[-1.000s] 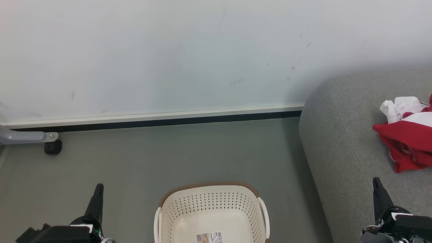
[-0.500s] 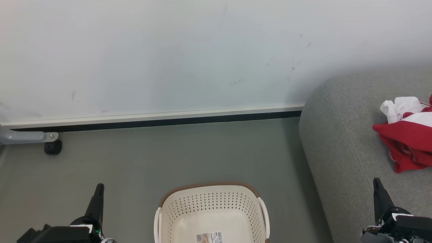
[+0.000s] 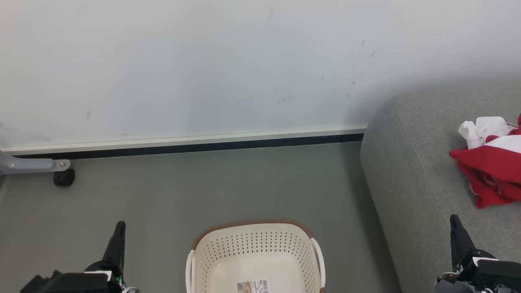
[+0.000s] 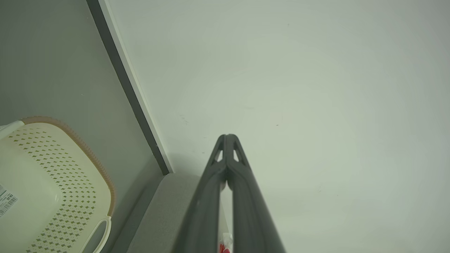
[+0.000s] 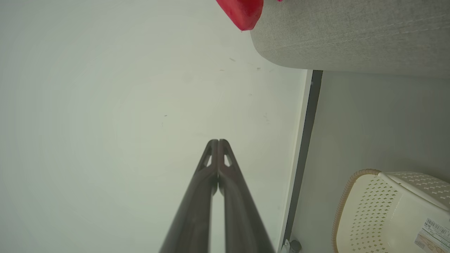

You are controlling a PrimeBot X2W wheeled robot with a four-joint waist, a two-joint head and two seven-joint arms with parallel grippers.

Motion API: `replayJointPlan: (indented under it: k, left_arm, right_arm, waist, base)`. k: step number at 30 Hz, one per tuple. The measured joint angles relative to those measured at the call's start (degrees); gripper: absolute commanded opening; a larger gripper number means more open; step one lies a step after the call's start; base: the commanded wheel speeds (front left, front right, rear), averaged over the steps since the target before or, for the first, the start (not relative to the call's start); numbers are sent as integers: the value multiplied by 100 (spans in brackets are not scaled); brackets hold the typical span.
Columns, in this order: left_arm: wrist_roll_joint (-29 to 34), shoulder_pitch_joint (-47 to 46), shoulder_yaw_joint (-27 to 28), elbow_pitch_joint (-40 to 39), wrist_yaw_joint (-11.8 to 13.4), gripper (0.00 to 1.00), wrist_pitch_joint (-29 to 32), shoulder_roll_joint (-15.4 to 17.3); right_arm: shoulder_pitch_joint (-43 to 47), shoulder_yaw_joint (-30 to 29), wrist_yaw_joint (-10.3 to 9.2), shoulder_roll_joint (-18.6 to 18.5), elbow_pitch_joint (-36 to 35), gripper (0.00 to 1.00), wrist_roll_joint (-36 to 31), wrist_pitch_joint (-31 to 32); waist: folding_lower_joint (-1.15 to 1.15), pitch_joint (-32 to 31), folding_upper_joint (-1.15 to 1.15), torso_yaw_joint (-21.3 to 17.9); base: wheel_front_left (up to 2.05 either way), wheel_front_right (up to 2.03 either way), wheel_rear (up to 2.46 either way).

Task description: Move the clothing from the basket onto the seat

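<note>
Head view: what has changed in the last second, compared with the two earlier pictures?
Nothing has visibly changed. The red and white fabric clothing still lies on the large grey woven-fabric seat. The cream plastic basket with small holes stands on the floor as before, with no clothing in the part that shows. The left end effector and the right end effector stay shut and low.

A pale wall (image 3: pixel 195 61) filled the upper half of the head view, with a few faint dark scuffs (image 3: pixel 285 98) right of centre. Along its foot ran a light baseboard (image 3: pixel 183 139) above a black strip. Below lay a smooth grey-green floor (image 3: pixel 211 187). At the left edge a grey metal leg (image 3: pixel 30 165) ended in a black caster (image 3: pixel 64 178). The grey seat (image 3: pixel 411 171) stood at the right, against the wall. The light was soft and even.
</note>
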Motion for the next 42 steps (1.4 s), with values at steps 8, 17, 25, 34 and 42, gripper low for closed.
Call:
replayJointPlan:
  k: [8,17,25,34,42]
  left_arm:
    - [0,-1,0,1,0,0,0,0]
    - [0,-1,0,3,0,0,0,0]
    - [0,-1,0,4,-1,0,0,0]
    - [0,-2,0,7,-1,0,0,0]
    - [-1,-2,0,8,-1,0,0,0]
  right_arm:
    - [0,0,0,0,0,0,0,0]
    - [0,0,0,1,0,0,0,0]
    - [0,0,0,1,0,0,1,0]
    - [1,1,1,1,0,0,1,0]
    - [1,1,1,1,0,0,1,0]
  waist:
    - [0,0,0,0]
    - [0,0,0,0]
    - [0,0,0,0]
    - [0,0,0,0]
    - [0,0,0,0]
  base:
    - [0,0,0]
    - [0,0,0]
    - [0,0,0]
    - [0,0,0]
    - [0,0,0]
